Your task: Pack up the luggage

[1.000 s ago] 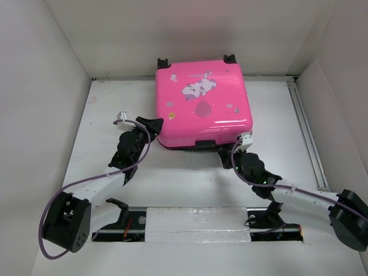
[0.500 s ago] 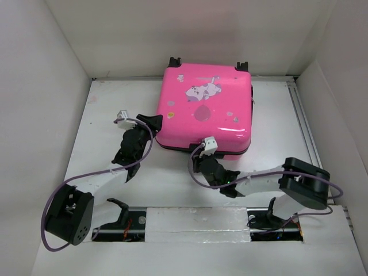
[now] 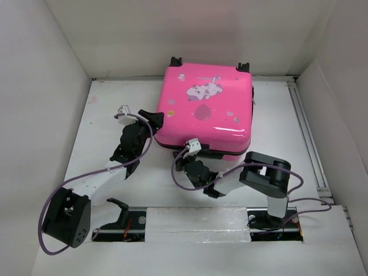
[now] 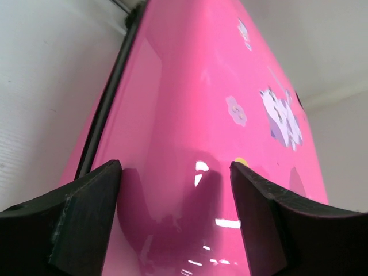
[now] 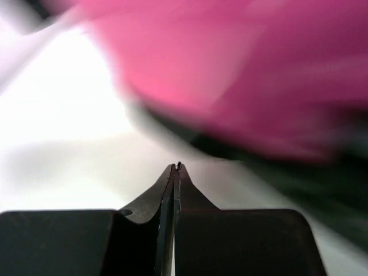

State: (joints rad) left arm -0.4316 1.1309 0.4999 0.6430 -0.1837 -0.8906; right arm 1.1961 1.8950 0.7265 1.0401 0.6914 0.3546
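The luggage (image 3: 207,112) is lying flat with its lid shut at the far middle of the surface (image 3: 282,121). Its two black wheels (image 3: 175,60) are pointing at the far wall, and its zipper edge is facing the arms. The shell is looking close to square from above, turned a little clockwise, so I cannot tell its long axis for certain. The lid is carrying a cartoon animal print (image 3: 202,90) with a darker pink shape below it and small scattered marks. Any lettering is too small to read.

The top view is showing both arms reaching to the near edge of the case. The left wrist view is adding that the left gripper (image 4: 175,167) is sitting open at the near left corner, its fingers spread wide over the glossy pink lid. The right wrist view, badly blurred, is showing the right gripper (image 5: 175,168) pressed closed with nothing between its fingers, just near of the case's underside.
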